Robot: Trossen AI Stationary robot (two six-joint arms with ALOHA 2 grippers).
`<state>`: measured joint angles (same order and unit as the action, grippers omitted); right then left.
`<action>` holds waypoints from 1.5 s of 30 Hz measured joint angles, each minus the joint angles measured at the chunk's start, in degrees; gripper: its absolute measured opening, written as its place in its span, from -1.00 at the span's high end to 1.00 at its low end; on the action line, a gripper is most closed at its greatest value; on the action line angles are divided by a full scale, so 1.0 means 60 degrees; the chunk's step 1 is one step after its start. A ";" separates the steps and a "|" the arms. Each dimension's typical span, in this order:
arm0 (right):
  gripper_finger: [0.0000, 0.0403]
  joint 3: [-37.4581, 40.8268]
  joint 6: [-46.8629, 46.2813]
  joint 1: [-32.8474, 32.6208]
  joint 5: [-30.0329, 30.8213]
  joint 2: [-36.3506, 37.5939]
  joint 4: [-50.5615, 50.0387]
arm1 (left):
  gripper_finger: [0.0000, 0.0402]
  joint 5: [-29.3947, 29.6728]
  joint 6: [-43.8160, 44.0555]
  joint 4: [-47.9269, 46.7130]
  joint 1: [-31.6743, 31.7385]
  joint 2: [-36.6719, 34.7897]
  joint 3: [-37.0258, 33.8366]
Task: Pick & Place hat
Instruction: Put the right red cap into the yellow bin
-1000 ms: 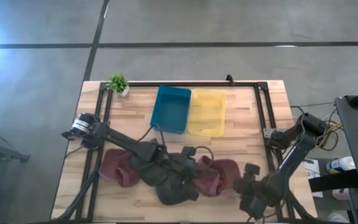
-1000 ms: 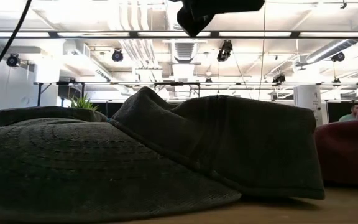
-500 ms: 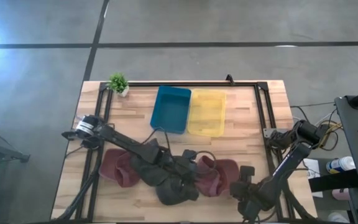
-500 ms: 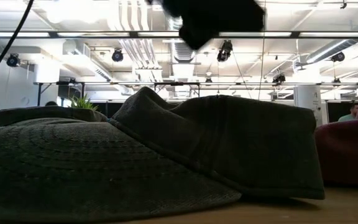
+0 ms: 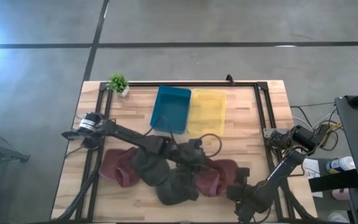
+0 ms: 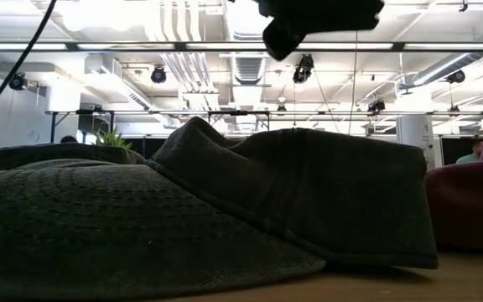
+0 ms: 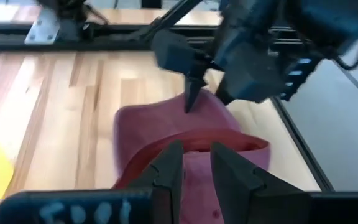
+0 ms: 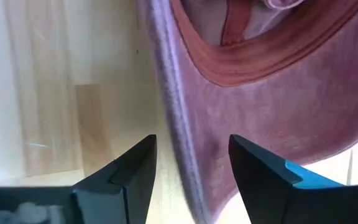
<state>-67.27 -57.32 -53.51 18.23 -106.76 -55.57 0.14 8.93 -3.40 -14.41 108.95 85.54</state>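
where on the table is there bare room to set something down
Bare wood lies between the plant and the blue bin, and right of the yellow bin. The near half, hats and both arms, is crowded.

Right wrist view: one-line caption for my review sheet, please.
Right gripper, fingers open, straddles the brim edge of an upturned maroon fabric baseball cap on the light wooden table.

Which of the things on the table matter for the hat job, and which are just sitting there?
Job: two dark hats, two maroon hats, blue bin, yellow bin, left hand, right hand.
Lying about: potted plant.
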 joint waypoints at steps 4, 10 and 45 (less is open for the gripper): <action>0.04 0.0156 0.0100 0.0078 0.0232 0.0000 0.0336 | 0.61 -0.0011 0.0292 -0.0230 0.0176 0.0000 0.0062; 0.09 0.0621 0.0129 0.0286 0.0237 -0.0002 0.0712 | 0.61 -0.0015 0.0327 -0.1868 0.0199 0.0000 0.0051; 0.93 0.0187 -0.0979 0.0557 0.1217 0.0584 0.1238 | 0.61 -0.0018 0.0517 -0.2698 0.0108 -0.0421 0.0111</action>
<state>-66.15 -63.19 -50.17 25.53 -103.26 -48.14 0.03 12.04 -19.59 -13.76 106.42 86.21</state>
